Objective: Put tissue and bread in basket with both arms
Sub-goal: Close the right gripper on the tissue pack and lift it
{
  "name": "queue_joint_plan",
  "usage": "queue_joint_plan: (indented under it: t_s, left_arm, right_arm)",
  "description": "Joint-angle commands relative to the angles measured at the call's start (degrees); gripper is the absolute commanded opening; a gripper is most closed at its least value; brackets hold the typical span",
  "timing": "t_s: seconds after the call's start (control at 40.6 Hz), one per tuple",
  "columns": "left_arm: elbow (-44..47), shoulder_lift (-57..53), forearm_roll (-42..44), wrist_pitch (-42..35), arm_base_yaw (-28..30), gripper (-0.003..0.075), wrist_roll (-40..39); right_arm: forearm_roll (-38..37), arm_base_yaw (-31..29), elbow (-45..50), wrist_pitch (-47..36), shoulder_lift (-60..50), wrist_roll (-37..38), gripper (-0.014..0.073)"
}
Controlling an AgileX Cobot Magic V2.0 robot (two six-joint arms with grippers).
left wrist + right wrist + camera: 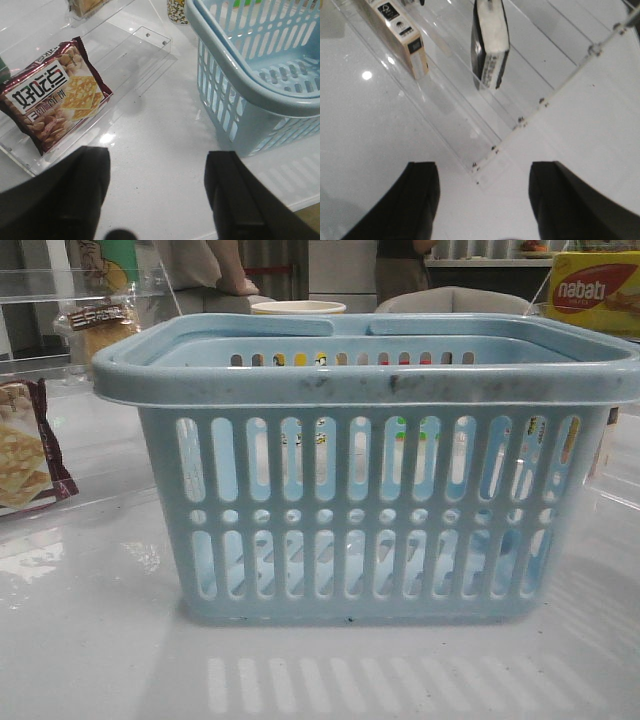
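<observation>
1. My left gripper [157,192] is spread wide with nothing between its dark fingers [65,195]; it hangs over the bare white table [150,140].
2. Just beside it stands the light-blue basket [365,490], upright in the middle of the table. From the left wrist I see one corner and part of the slotted floor, and nothing lies on that part.
3. On my left side a maroon-edged cracker packet [52,95] leans propped up in a clear acrylic rack [145,55], apart from the basket.
4. The bread [98,325] sits far back on my left, on a clear shelf behind the basket rim, its dark label band showing.
5. My right gripper [482,200] is also spread wide and holds nothing, above the table near the corner of a clear acrylic rack [485,145].
6. In that rack the tissue [491,42] stands on edge, dark with pale markings. A tan box [402,37] stands near it, apart from it.
</observation>
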Motion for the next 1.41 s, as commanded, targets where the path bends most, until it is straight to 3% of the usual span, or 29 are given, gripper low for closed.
queue_joint_plan:
  t_s: [0.0,0.468,0.764,0.912,1.184,1.381]
  left_arm:
    - [-1.5,0.5,-0.7,-4.0,-0.3,0.0473,0.0]
    - [-1.5,0.5,-0.7,-4.0,-0.3,0.0473,0.0]
    - [-1.5,0.5,-0.7,-4.0,-0.3,0.0473,0.0]
    - [-1.5,0.5,-0.7,-4.0,-0.3,0.0473,0.0]
    - [-1.5,0.5,-0.7,-4.0,-0.3,0.0473,0.0]
    - [-1.5,0.5,-0.7,-4.0,-0.3,0.0473,0.0]
  right_arm:
    - [-0.9,-0.3,-5.3,-4.8,3.4,0.1,0.0507]
    - [-7.3,-0.3,-16.1,-12.0,19.4,0.1,0.0494]
    - [-7.3,-0.3,-17.5,-14.8,23.6,0.1,0.0276]
    - [-7.3,-0.3,-17.5,-15.1,22.9,0.1,0.0204]
    - [-2.6,1.2,-17.5,-14.1,14.4,0.1,0.0202]
    - [-0.2,7.1,-17.5,-9.0,4.7,0.1,0.0202]
